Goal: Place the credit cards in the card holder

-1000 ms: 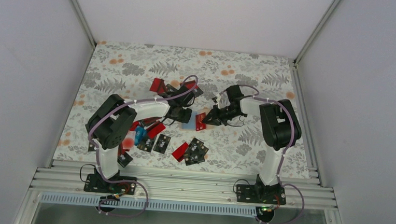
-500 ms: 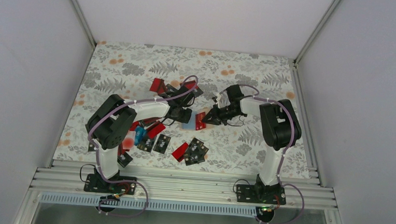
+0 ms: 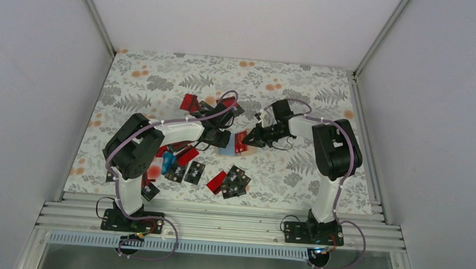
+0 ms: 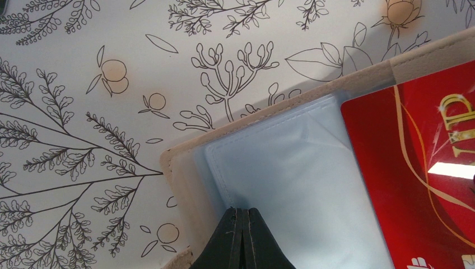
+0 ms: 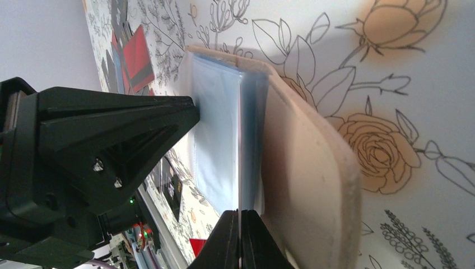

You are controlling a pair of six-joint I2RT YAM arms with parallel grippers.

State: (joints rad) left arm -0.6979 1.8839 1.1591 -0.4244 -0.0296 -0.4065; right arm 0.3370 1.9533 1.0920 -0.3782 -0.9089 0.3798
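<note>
The card holder (image 3: 227, 149) lies open on the floral cloth, grey-blue inside up, tan rim around it. My left gripper (image 3: 221, 138) is shut with its tips pressing on the blue pocket (image 4: 291, 168) near the holder's corner; nothing shows between the jaws (image 4: 242, 213). My right gripper (image 3: 252, 138) is shut on a red credit card (image 3: 241, 141). This card lies over the holder's right half in the left wrist view (image 4: 425, 168). In the right wrist view it is a thin edge (image 5: 241, 140) between the blue leaves, beside the tan cover (image 5: 302, 168).
Several loose cards lie around the left arm: red ones (image 3: 189, 101) (image 3: 216, 182), black ones (image 3: 236, 181) (image 3: 194, 171) and a blue one (image 3: 168, 161). White walls enclose the table on three sides. The left gripper's body (image 5: 112, 140) stands close beside the right fingers.
My right gripper and the red card have shifted slightly toward the far side and the holder. The left arm has stayed put on the holder.
</note>
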